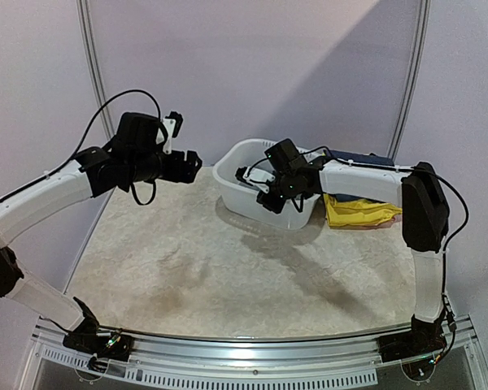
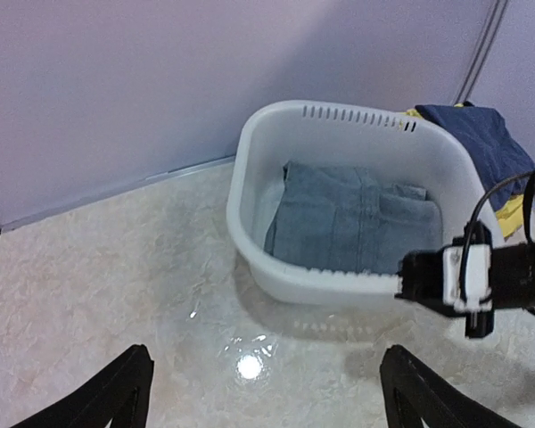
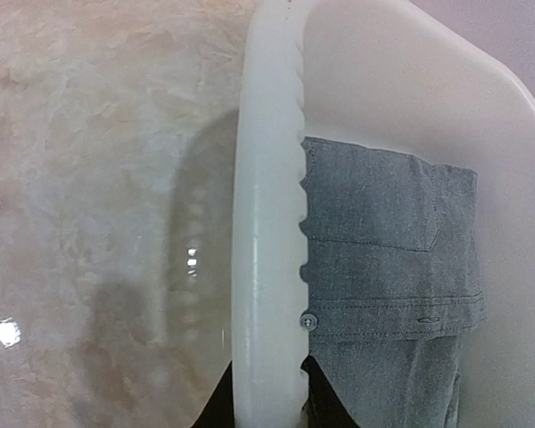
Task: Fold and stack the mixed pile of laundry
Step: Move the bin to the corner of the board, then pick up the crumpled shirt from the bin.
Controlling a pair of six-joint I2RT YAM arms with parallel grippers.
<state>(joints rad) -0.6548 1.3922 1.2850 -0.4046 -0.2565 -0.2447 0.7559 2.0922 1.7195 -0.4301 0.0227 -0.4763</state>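
**Gripping the basin rim, with the grey shirt not yet out**

Unloading looks like the step in hand; a folded stack already lies on the table. The right gripper (image 3: 267,397) straddles the near rim of the white basin (image 3: 267,178), one finger outside the wall and one inside, and the fingers appear pressed onto the plastic. The grey button-up shirt lies flat in the basin. A navy garment (image 2: 477,134) and a yellow garment (image 1: 362,213) sit just to the right of it, at the far right of the table (image 1: 187,268).

The left gripper (image 2: 266,357) hangs above the bare tabletop, fingers spread wide and holding nothing.

The next move probably calls for tipping or dragging the basin so the shirt reaches open surface, or for the free left gripper to reach in and pinch the cloth.
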